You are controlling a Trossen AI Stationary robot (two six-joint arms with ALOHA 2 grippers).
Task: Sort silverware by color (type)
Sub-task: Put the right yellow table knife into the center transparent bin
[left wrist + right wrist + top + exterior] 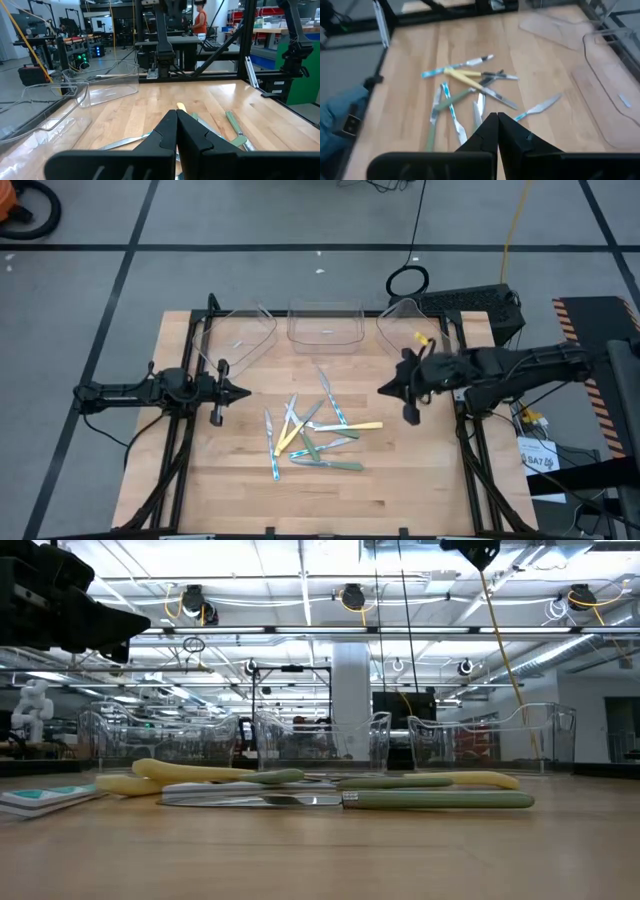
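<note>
Nearest the front edge of the worktop [400, 500], the silverware [312, 435] is seen lying flat in a loose, crossed heap at the middle, none of it yet sorted. No single heading is shared: a green-handled knife [335, 464] lies roughly crosswise at the near side of the heap, a yellow-handled piece [352, 426] lies crosswise too, with its handle end toward the right arm, and several light-blue-handled pieces [271, 442] run more nearly front to back. The overlaps suggest the pieces were tipped out together, so a separate lift will probably be needed for each.

On either side of the heap, level with it, the left claw [245, 392] and the right claw [383, 390] are held above the wood, each with fingers pressed together and nothing pinched, both tips aimed inward at the pile, the left one apparently in a waiting pose, the right one moving.

Farthest back, three clear trays [325, 323] are set in a row along the rear edge, presumably one for each colour; a small yellow part of the right arm appears in front of the right-hand one.
</note>
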